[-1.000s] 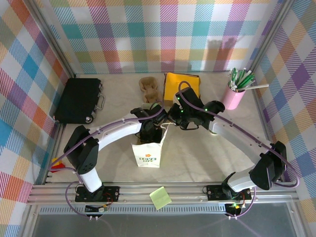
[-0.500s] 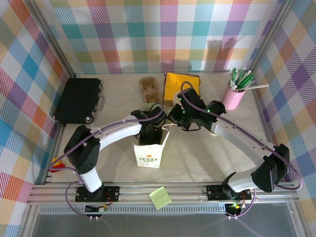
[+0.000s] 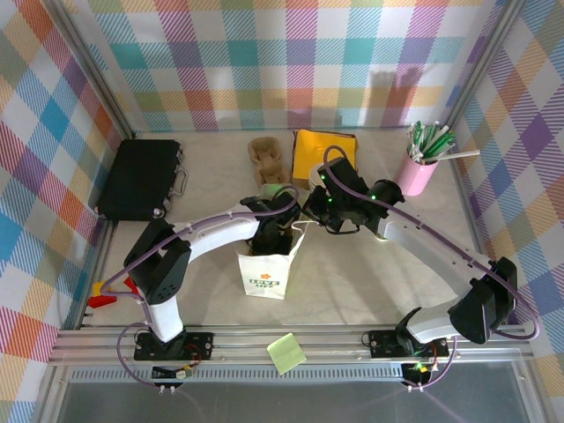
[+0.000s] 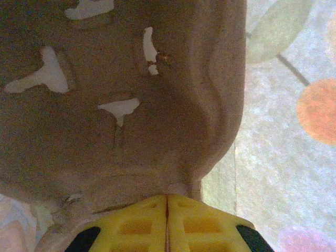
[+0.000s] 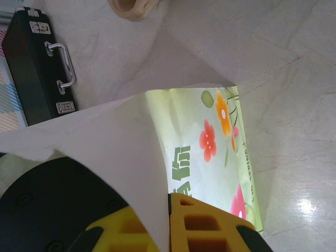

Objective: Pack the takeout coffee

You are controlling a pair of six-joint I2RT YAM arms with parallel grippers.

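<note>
Meanwhile, compared with a second ago, the left arm's shoulder and upper link have swung a little toward the middle of the table. This uncovers more of a red-and-yellow item (image 3: 104, 296) by the left wall. Its wrist has also shifted enough to show the far side of the paper bag, a pale white-and-green shape. It sits between the brown pulp cup carrier (image 3: 266, 157) and the left wrist. The right arm has crept slightly toward the back wall, and the bag has barely moved.

The left arm reaches down into the bag's open mouth. In its wrist view the left gripper (image 4: 167, 202) has its yellow fingers pressed together along a seam. A brown moulded-pulp piece (image 4: 121, 105) lies right at the tips, though I cannot tell whether they pinch its edge. Coloured blobs glow through the bag paper beside it.

The right gripper (image 5: 169, 205) is clamped on the bag's white rim, holding the mouth open. A black case (image 5: 37, 68) with a metal handle lies beyond.

The bag's front carries a green logo with a line of text, too small to read. In the right wrist view, flowers and green characters show through the paper in reverse, along with a strip of tiny lettering, none of it legible.
</note>
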